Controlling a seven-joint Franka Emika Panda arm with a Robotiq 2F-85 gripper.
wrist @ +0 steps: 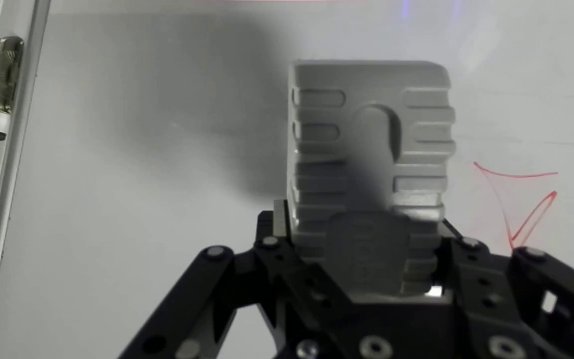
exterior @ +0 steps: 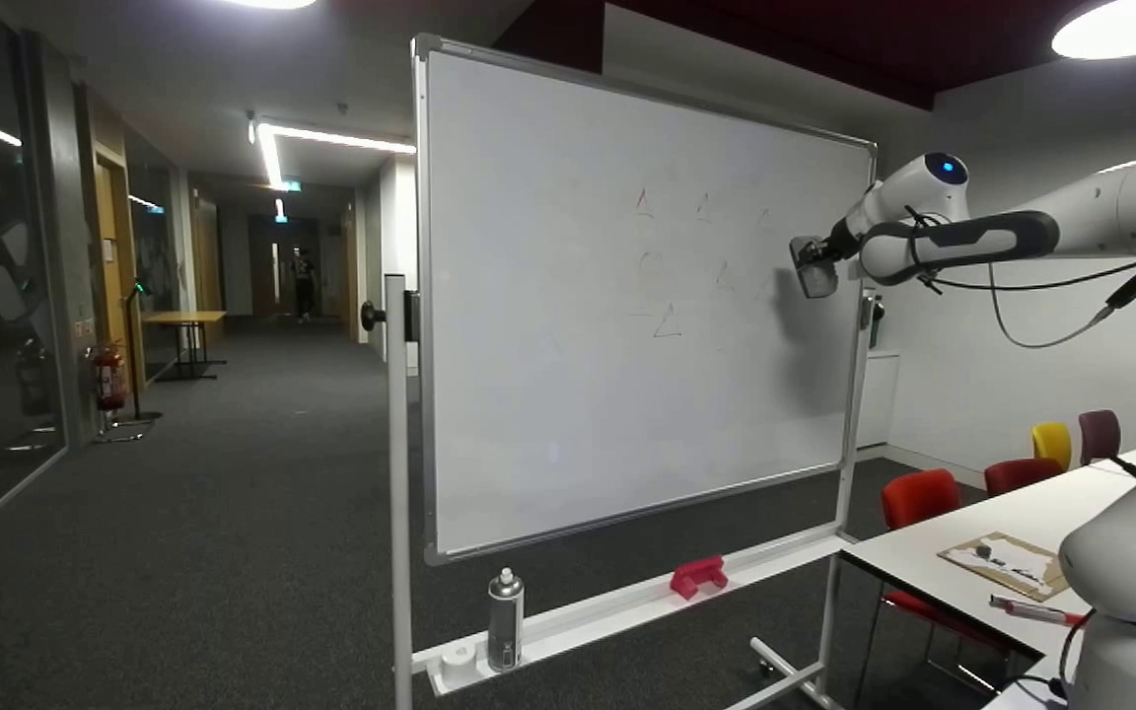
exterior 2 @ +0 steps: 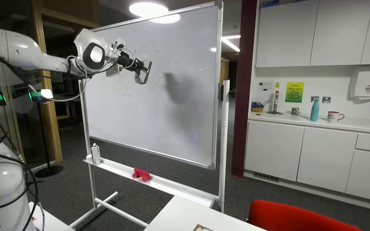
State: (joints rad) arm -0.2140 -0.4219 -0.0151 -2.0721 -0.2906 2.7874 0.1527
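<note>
A grey ribbed board eraser (wrist: 371,89) sits between the fingers of my gripper (wrist: 365,222), which is shut on its sides near the lower end. Both exterior views show the eraser (exterior: 815,271) (exterior 2: 146,73) held out at the front of the arm, facing the whiteboard (exterior: 568,434). It seems a little apart from the board surface, and its shadow falls on the board. Thin red and dark triangle marks are drawn on the whiteboard (exterior 2: 124,118). A red triangle (wrist: 521,175) lies right of the eraser in the wrist view. The eraser's board side is hidden there.
On the board's lower tray (exterior: 607,611) stand a spray can (exterior: 506,621), a small white roll (exterior: 458,661) and a red holder (exterior: 698,577). A white table (exterior: 1031,503) and red chair (exterior 2: 287,215) are close by. A counter (exterior 2: 287,118) carries a teal bottle (exterior 2: 314,109).
</note>
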